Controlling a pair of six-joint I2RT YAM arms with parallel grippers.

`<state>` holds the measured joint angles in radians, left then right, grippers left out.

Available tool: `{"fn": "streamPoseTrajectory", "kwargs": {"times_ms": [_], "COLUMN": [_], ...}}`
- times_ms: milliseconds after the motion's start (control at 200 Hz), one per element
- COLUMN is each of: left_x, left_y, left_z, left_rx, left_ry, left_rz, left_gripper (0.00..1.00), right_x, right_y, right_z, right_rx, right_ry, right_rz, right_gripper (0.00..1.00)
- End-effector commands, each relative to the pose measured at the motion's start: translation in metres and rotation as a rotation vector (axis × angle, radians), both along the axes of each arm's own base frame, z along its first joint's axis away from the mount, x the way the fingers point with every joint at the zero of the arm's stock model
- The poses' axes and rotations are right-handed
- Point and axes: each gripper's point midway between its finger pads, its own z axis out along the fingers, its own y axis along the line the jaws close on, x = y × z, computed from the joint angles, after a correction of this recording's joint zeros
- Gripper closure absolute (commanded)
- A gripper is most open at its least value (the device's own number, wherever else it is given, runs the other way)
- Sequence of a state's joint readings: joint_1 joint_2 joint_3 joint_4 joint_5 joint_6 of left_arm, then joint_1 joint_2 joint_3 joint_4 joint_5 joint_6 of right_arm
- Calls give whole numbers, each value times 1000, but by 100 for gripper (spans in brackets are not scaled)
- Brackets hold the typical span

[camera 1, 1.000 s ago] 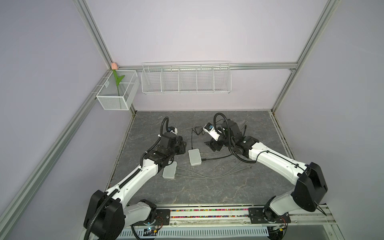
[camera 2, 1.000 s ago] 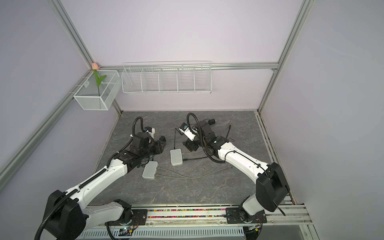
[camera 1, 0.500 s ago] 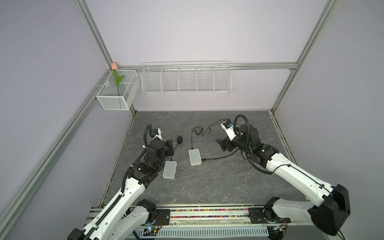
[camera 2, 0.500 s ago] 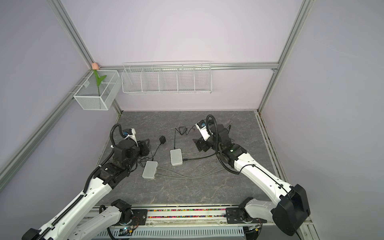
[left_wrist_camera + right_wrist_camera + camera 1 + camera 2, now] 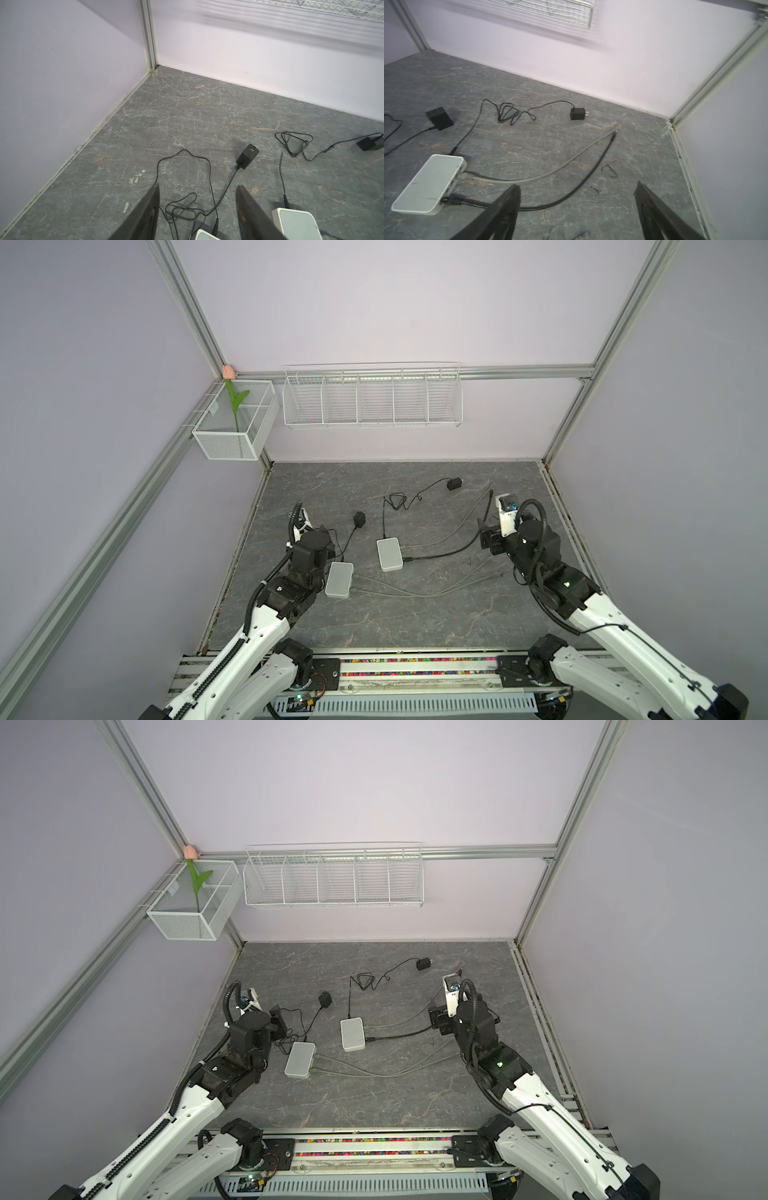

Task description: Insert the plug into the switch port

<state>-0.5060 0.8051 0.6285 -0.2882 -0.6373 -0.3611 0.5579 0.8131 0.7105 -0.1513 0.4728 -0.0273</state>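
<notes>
A white switch (image 5: 390, 553) lies mid-table, seen in both top views and in the right wrist view (image 5: 428, 184). The black cable's plug (image 5: 451, 200) sits in a port on its side, beside a grey plug (image 5: 467, 176). The black cable (image 5: 449, 551) trails right, and its far end (image 5: 613, 136) lies loose on the table. My right gripper (image 5: 576, 184) stands open and empty above the table, to the right of the switch (image 5: 352, 1033). My left gripper (image 5: 197, 186) is open and empty over a thin black cord, beside a second white switch (image 5: 339, 579).
Two black power adapters (image 5: 359, 519) (image 5: 454, 483) lie on the grey table with thin tangled cords. Grey cables (image 5: 415, 593) run from the second switch across the front. Wire baskets (image 5: 372, 400) hang on the back wall. The walls stand close on both sides.
Both arms have drawn back from the middle, the left to the left and the right to the right. The left gripper's jaws have widened. The black plug stays at the switch.
</notes>
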Motion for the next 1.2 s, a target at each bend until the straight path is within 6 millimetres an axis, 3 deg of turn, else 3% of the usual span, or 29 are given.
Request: {"fn": "streamPoseTrajectory", "kwargs": {"times_ms": [0, 135, 525, 925, 1195], "left_x": [1, 1, -9, -16, -17], "left_y": [10, 12, 25, 33, 35], "left_z": [2, 3, 6, 5, 1], "left_rx": [48, 65, 116, 153, 163], "left_ry": [-27, -43, -81, -91, -78], "left_rz": [54, 55, 86, 107, 111], "left_gripper": [42, 42, 42, 42, 42], "right_x": [-5, -13, -30, -41, -52], "right_y": [-30, -52, -87, -104, -108], "right_z": [0, -6, -21, -34, -47], "right_rx": [37, 44, 28, -52, -4], "right_ry": [-36, -49, -69, -54, -46], "right_rz": [-138, -217, -342, -403, -402], "right_gripper": [11, 11, 11, 11, 11]}}
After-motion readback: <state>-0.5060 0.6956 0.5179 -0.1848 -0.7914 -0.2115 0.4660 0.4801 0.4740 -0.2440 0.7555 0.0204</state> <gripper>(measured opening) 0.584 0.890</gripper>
